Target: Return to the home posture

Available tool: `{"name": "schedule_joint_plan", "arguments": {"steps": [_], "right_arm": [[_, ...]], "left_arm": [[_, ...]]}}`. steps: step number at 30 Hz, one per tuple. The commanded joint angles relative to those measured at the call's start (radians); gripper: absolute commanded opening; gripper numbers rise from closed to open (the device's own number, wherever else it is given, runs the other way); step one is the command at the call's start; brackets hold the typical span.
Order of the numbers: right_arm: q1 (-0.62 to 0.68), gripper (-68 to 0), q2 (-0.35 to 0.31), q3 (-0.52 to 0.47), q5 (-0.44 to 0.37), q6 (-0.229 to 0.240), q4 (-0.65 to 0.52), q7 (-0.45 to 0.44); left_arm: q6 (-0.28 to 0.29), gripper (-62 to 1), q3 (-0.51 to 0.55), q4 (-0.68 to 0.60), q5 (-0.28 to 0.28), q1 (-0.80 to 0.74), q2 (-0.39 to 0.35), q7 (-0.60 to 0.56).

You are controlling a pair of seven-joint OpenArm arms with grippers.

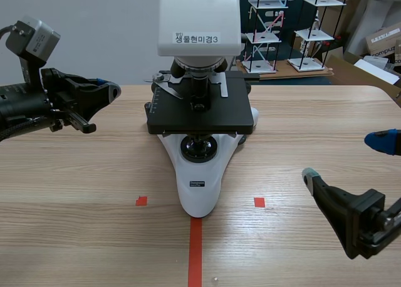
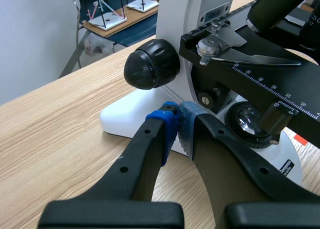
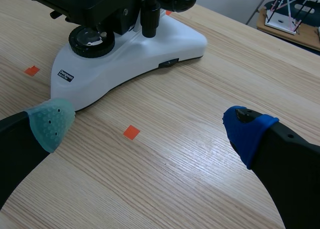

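Item: two arms, to be stowed at the home posture; the task names no object, so the arms themselves are what must move. Left claw: pads pressed together on nothing, raised at 9 o'clock of the microscope. It points toward 3 o'clock at the coarse focus knob and the rear of the white base. The scene view shows a gap to the stage. Right claw: fingers wide apart, nothing between them, low over the desk at 4 o'clock of the microscope and well apart from it. The microscope stands mid-desk, long axis 12 to 6 o'clock, base nose at 6 on the orange-red tape line. Governing relation: the left claw is the nearer one, so its retreat likely runs back toward 9 o'clock, away from knob and stage. The right arm's way back looks open.
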State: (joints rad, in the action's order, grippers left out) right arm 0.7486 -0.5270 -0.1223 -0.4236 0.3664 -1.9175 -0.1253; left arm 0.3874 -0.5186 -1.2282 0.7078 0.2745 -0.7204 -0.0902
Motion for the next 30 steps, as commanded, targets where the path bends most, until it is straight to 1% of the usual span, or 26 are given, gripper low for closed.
{"name": "schedule_joint_plan", "arguments": {"steps": [1,9,12,15,18,23,24,28,30], "right_arm": [[0.0,0.4,-0.013,-0.001,-0.007,0.0,-0.01,-0.014],[0.0,0.4,-0.013,-0.001,-0.007,0.0,-0.01,-0.014],[0.0,0.4,-0.013,-0.001,-0.007,0.0,-0.01,-0.014],[0.0,0.4,-0.013,-0.001,-0.007,0.0,-0.01,-0.014],[0.0,0.4,-0.013,-0.001,-0.007,0.0,-0.01,-0.014],[0.0,0.4,-0.013,-0.001,-0.007,0.0,-0.01,-0.014],[0.0,0.4,-0.013,-0.001,-0.007,0.0,-0.01,-0.014],[0.0,0.4,-0.013,-0.001,-0.007,0.0,-0.01,-0.014],[0.0,0.4,-0.013,-0.001,-0.007,0.0,-0.01,-0.014]], "left_arm": [[0.001,-57.7,0.006,-0.013,0.006,0.008,-0.003,-0.018],[0.001,-57.7,0.006,-0.013,0.006,-0.003,-0.01,-0.031],[0.0,-57.7,0.014,-0.018,0.006,-0.039,-0.029,-0.075],[-0.002,-57.7,0.042,-0.027,0.001,-0.089,-0.051,-0.078],[-0.002,-57.7,0.098,-0.04,-0.02,-0.166,-0.069,-0.084],[0.001,-57.7,0.242,-0.097,-0.026,-0.332,-0.086,-0.101],[0.002,-57.7,0.275,-0.116,-0.034,-0.37,-0.087,-0.101],[0.004,-57.7,0.399,-0.223,-0.104,-0.527,-0.086,-0.104],[0.004,-57.7,0.456,-0.283,-0.118,-0.607,-0.08,-0.104]]}}
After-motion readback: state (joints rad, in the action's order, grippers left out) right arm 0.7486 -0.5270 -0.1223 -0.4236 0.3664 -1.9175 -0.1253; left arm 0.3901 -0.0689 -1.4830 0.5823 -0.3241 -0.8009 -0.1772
